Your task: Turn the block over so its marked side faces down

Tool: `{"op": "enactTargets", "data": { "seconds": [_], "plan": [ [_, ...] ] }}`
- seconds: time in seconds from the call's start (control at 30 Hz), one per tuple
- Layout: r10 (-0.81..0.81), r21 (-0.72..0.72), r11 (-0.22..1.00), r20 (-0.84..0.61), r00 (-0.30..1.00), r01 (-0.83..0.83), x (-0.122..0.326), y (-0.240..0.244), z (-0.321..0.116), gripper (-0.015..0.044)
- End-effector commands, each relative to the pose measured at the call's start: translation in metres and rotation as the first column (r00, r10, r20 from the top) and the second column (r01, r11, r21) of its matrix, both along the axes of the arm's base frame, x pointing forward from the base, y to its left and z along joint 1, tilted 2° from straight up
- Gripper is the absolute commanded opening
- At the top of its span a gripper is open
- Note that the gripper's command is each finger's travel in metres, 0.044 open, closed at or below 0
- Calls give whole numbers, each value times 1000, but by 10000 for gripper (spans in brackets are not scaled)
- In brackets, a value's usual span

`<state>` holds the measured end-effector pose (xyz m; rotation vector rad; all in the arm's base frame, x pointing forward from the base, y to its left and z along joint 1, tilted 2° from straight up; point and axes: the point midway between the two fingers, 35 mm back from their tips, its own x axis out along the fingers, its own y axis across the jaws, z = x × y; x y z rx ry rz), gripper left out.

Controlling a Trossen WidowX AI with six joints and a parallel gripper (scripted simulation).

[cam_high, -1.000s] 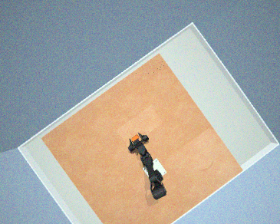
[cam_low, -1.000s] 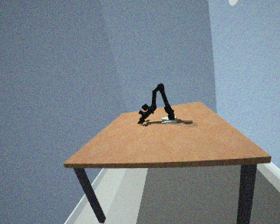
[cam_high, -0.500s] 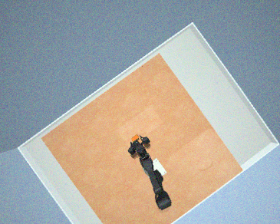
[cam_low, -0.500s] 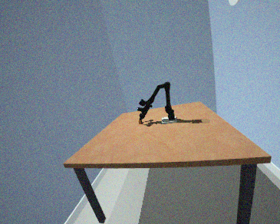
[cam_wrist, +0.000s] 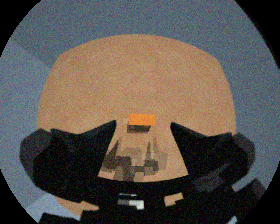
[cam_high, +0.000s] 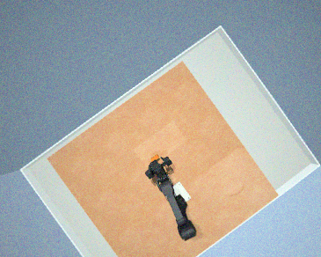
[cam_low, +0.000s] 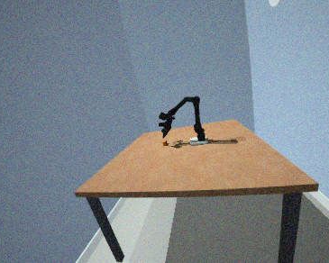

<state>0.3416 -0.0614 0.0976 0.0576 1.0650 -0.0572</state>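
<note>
Black robot hand [cam_wrist: 141,145] hangs wide and empty above the small orange block [cam_wrist: 141,120] on the wooden surface [cam_low: 201,168]; approach step; next, lower and grip.

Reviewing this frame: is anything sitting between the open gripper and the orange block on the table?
Nothing visible does. In the wrist view the block lies on the table just ahead of the gap between the open gripper fingers, with only bare wood showing around it. The gripper holds nothing.
</note>
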Motion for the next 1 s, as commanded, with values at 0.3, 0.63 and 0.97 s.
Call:
{"op": "enactTargets", "data": {
  "seconds": [0.3, 0.63, 0.97],
  "plan": [
    [15, 28, 1000, -408, 913, -5, 24, -1, 20, 440],
    [21, 31, 999, -480, 877, -6, 25, 0, 16, 440],
    [21, 31, 999, -480, 877, -6, 25, 1, -21, 440]
  ]
}}
